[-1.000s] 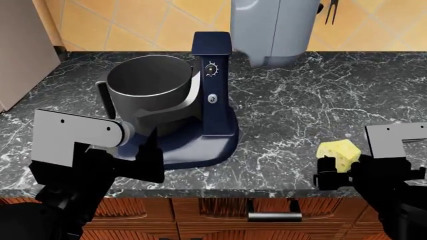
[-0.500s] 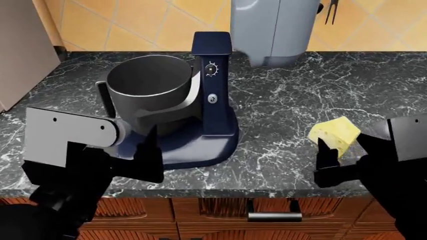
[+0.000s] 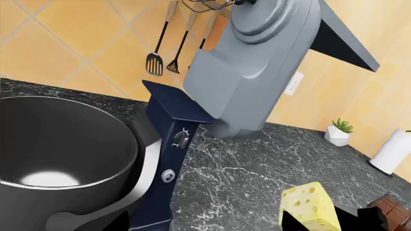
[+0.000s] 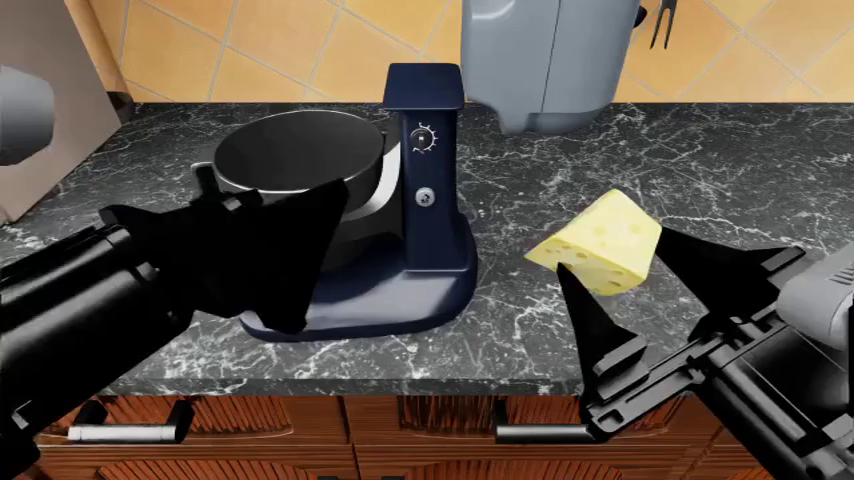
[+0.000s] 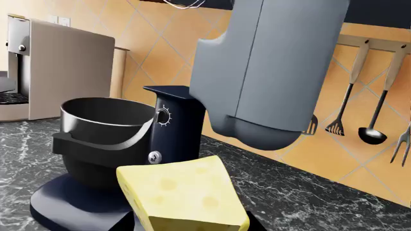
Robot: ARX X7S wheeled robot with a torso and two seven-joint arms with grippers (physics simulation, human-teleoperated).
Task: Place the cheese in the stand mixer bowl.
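The cheese [image 4: 601,245], a pale-yellow wedge with holes, hangs above the counter just right of the navy stand mixer [image 4: 427,190]. My right gripper [image 4: 643,275] is shut on it, one black finger on each side. The cheese fills the bottom of the right wrist view [image 5: 183,192] and also shows in the left wrist view [image 3: 310,208]. The dark grey bowl [image 4: 287,155] sits on the mixer, empty, with its handle to the left; it shows too in both wrist views [image 3: 64,154] [image 5: 106,127]. My left gripper [image 4: 267,250] is open and empty, in front of the bowl, partly hiding it.
The mixer's light grey head is tilted up above the counter. Utensils [image 3: 154,62] hang on the wall. A beige coffee machine [image 5: 57,67] is at the far left. A small plant [image 3: 339,132] and a paper roll [image 3: 391,151] stand at the far right. Drawers lie below the counter edge [image 4: 441,385].
My right gripper has lifted the cheese off the counter and carried it up and left towards the mixer. My left arm has risen and moved right, in front of the bowl.
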